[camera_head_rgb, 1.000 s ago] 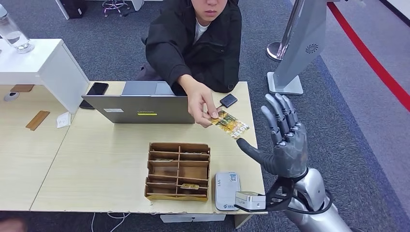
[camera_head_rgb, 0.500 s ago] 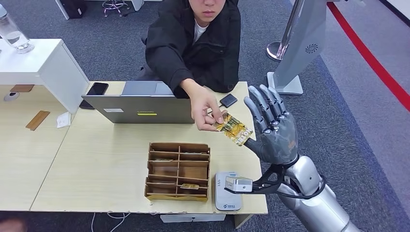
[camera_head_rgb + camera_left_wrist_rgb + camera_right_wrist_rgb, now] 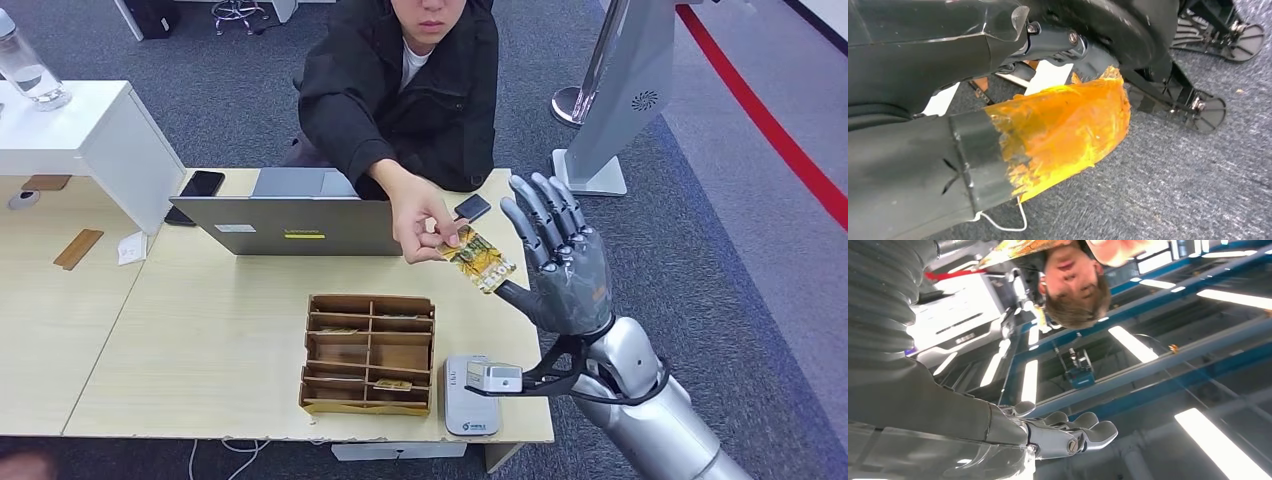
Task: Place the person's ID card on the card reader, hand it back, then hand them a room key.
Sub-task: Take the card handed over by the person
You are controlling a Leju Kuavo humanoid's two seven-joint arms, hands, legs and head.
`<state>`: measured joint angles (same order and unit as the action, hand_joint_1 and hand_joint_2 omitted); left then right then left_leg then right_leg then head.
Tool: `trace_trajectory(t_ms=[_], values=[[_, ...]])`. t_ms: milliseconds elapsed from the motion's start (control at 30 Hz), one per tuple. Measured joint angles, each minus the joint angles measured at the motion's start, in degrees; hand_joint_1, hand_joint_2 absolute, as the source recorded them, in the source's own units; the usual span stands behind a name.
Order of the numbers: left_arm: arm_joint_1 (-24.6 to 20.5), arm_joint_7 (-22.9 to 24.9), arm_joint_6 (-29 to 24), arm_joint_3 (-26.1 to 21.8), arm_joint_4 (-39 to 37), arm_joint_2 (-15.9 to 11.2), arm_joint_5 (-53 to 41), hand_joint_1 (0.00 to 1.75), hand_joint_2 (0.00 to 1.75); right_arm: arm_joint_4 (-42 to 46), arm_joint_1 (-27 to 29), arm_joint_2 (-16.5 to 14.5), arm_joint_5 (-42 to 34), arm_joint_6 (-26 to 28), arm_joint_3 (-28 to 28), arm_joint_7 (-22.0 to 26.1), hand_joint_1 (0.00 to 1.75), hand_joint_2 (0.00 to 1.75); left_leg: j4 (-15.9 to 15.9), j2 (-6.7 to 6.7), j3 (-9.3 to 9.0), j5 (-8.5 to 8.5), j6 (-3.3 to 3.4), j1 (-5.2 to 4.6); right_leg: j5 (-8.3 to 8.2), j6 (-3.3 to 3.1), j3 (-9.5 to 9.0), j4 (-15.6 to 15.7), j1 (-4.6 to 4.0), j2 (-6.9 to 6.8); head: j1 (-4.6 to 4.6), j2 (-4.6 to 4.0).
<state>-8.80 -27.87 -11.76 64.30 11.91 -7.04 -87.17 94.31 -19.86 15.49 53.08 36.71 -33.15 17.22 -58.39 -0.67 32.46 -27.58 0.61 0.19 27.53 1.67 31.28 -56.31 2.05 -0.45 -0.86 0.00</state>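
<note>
The right hand's fingers are spread and pointing up, palm turned toward the person, with the thumb reaching out under the far end of the ID card. From the head view the thumb tip lies right at the card's lower corner; whether it touches cannot be told, and the fingers are not closed on anything. The right wrist view shows the same fingers apart and bare.

The card is yellow and patterned, tilted, and is pinched at its other end by the person's hand, above the counter. The person in a black jacket leans in from the far side of the counter.

Below the right hand, near the counter's front edge, lies the white card reader. Just beside it stands a wooden organizer with several compartments, a few cards lying in them. Behind that is a grey laptop, with a black phone at its left corner and a small dark device at its right.

The left hand's state cannot be told from its wrist view, which looks at grey carpet past an orange-taped part.
</note>
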Motion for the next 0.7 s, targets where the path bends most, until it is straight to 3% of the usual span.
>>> trace_trajectory(t_ms=[200,300,467,700], values=[[-2.4,0.4,3.1,-0.1,-0.1,0.0,3.2,0.0,0.0,-2.4,-5.8,0.1,-6.8,-0.5,-1.9,3.1,0.0,1.75,0.0,0.0,0.0,0.09,0.03,0.0,-0.07,-0.06,-0.01,0.0,0.0,0.0,0.01,0.0],[-2.7,2.4,7.7,-1.1,-0.2,0.0,6.6,0.0,0.0,-3.6,-8.3,0.1,-8.6,-0.7,-3.1,3.4,0.0,1.75,0.0,0.0,0.0,0.09,0.02,0.01,-0.08,-0.06,0.0,0.0,-0.01,0.01,0.0,0.0],[-2.5,6.6,17.5,-7.0,-0.6,0.3,15.9,0.0,0.0,-4.5,-10.5,0.0,-9.5,-1.0,-4.7,2.9,0.0,1.75,0.0,-0.01,0.03,0.09,0.02,0.01,-0.07,-0.06,0.01,0.0,-0.01,-0.01,0.01,0.0],[-0.1,7.3,22.7,-15.0,-0.7,0.8,22.0,0.0,0.0,-4.3,-8.5,-0.2,-2.9,-0.8,-4.5,-0.2,0.0,1.75,0.0,0.0,0.05,0.07,0.03,0.01,-0.05,-0.05,0.05,0.0,-0.01,0.0,0.0,0.0]])
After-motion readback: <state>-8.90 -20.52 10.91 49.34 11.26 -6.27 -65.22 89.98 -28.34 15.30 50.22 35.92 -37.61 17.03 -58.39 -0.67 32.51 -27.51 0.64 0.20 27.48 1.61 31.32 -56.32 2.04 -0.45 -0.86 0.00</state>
